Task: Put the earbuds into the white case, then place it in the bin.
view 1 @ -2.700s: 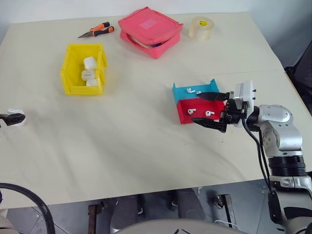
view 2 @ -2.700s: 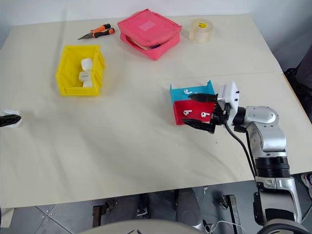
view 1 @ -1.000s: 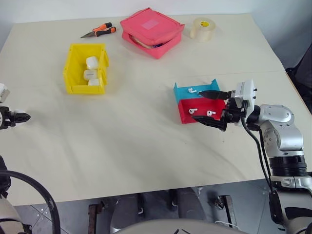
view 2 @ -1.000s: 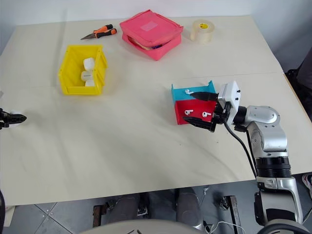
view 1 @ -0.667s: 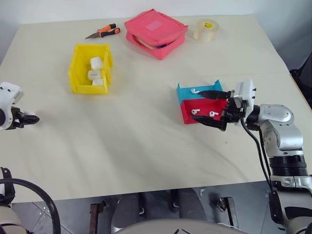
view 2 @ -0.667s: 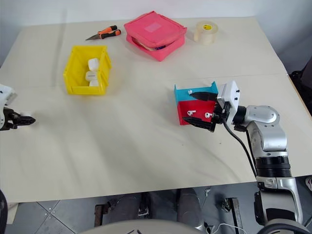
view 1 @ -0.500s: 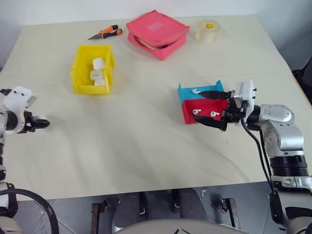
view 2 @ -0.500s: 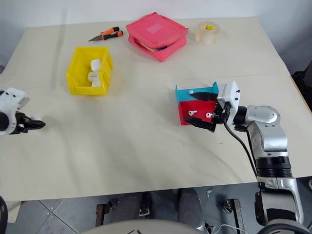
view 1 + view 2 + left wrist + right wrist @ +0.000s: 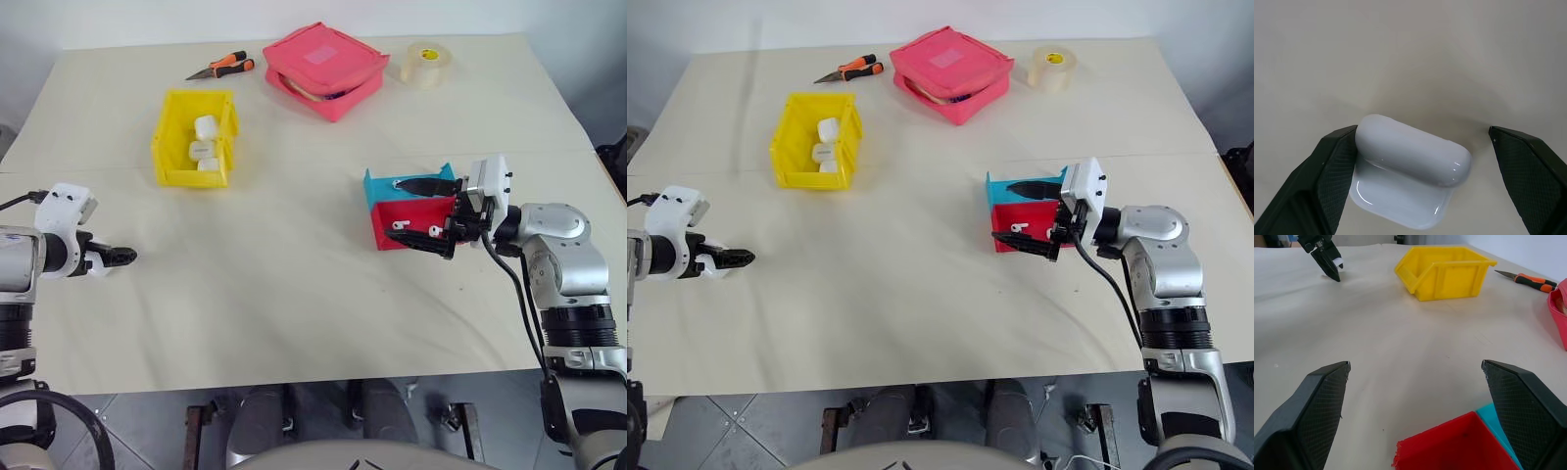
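Left hand (image 9: 1418, 181) stands wide open on either side of the case (image 9: 1410, 178), one finger touching it, the other well clear; the grip is loose at best. The case lies on the tabletop (image 9: 294, 294) between those fingers, its long axis running across from finger to finger. Head views show that hand at the tabletop's left edge, the bin (image 9: 193, 137) farther away and a little rightward, but partly hide the case behind the fingers. Right hand (image 9: 423, 213), also wide open and empty, brackets the red and blue trays where earbuds (image 9: 396, 223) lie.
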You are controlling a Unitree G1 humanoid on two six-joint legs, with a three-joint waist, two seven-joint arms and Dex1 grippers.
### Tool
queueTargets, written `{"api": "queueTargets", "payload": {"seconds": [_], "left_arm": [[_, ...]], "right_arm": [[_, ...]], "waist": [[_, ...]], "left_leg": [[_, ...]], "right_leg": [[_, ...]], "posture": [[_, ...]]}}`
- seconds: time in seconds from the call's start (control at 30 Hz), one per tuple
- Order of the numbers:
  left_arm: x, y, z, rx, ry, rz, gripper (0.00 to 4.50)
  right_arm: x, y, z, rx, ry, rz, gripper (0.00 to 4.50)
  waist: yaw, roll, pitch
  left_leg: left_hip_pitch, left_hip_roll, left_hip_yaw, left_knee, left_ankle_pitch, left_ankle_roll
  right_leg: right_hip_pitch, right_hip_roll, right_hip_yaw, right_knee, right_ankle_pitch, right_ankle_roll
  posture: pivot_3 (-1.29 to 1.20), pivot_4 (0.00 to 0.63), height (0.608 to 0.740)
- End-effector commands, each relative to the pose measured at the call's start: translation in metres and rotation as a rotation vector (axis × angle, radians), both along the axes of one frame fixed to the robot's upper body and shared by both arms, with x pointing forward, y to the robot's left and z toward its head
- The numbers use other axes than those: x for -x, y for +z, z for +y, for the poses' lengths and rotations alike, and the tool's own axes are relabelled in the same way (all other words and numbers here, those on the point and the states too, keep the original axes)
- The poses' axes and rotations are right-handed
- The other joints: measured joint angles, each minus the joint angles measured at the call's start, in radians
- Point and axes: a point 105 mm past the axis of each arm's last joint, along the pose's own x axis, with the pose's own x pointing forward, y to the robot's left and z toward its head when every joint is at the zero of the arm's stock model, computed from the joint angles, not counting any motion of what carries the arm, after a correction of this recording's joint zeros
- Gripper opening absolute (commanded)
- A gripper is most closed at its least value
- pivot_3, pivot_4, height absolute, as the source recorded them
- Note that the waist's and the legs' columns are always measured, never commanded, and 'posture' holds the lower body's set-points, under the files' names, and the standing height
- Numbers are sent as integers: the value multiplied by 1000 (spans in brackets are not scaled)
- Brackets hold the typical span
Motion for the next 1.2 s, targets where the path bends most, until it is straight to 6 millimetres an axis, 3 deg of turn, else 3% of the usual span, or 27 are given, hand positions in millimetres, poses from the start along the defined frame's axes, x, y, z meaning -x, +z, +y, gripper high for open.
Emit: {"api": "queueTargets", "payload": {"seconds": [0.03,0.4,0.8,1.2], "left_arm": [[15,-2,3,2,-39,91,4456],[31,28,13,-89,-169,144,4456],[48,21,14,-12,15,210,4456],[34,13,12,15,31,169,4456]], "right_arm": [[1,8,0,-1,12,-37,4500],[0,7,-1,2,14,-38,4500],[2,3,-1,-2,11,-34,4500],[0,4,2,-7,19,-34,4500]], "waist": [[-4,-1,1],[-24,-9,6],[-24,-10,6],[-24,-11,6]], "left_leg": [[0,0,0,0,0,0],[-2,1,1,-2,0,0],[-3,1,0,-2,0,0],[-3,1,0,-1,0,0]], "right_leg": [[-1,0,0,0,0,0],[-2,1,0,-1,0,-1],[-3,1,-1,-2,0,-1],[-3,1,-1,-2,0,-1]], "posture": [[0,150,740],[0,150,740],[0,150,740],[0,150,740]]}}
